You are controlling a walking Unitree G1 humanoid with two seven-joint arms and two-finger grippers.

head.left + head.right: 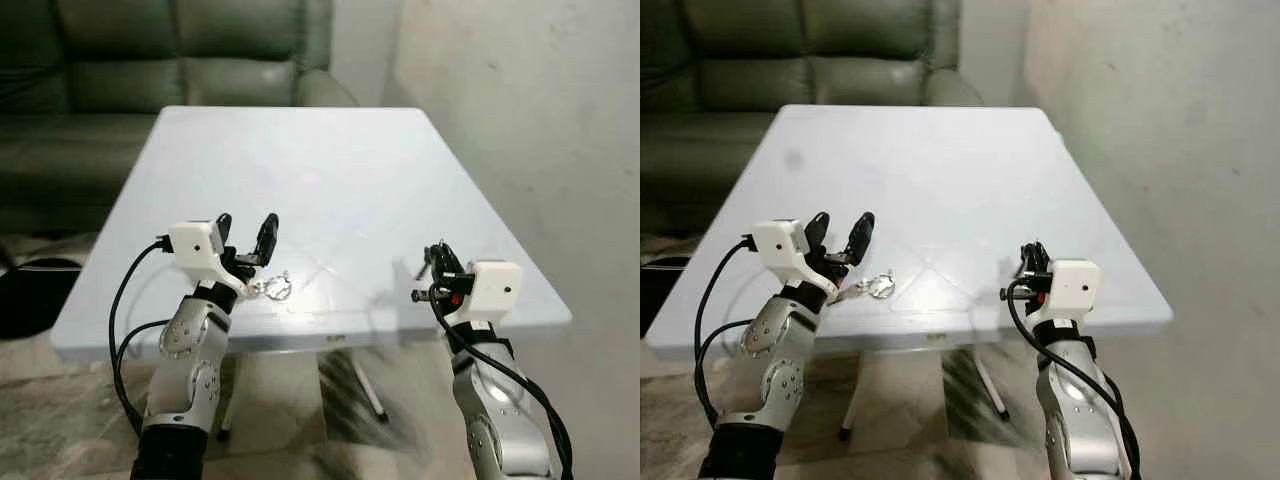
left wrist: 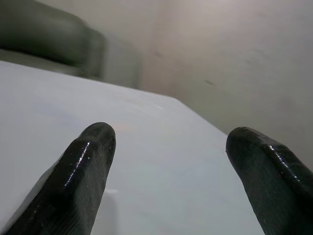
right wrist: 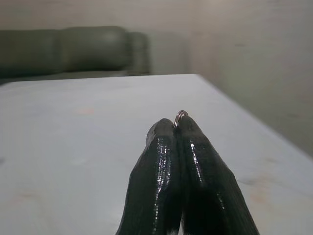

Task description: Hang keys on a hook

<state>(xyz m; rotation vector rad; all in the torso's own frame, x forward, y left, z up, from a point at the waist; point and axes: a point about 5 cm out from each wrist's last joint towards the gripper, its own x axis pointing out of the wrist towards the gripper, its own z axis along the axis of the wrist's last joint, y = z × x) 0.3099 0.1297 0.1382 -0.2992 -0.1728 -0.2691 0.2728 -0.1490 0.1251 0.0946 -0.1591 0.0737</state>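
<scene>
Lying at the near left edge of the pale grey table (image 1: 330, 170), small silver keys on a ring (image 1: 272, 288): light, slippery, best pinched by the ring. Left gripper (image 1: 246, 238) hovers above, fingers apart; right gripper (image 1: 437, 262) pinches a thin metal ring (image 3: 180, 115).

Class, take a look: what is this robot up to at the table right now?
A two-armed robot stands at the near edge of a white table. Its left gripper, jaws open, hovers just beside a small bunch of keys lying on the tabletop. Its right gripper has its jaws shut on a small metal ring, held above the table's right side. A green sofa sits behind.
</scene>
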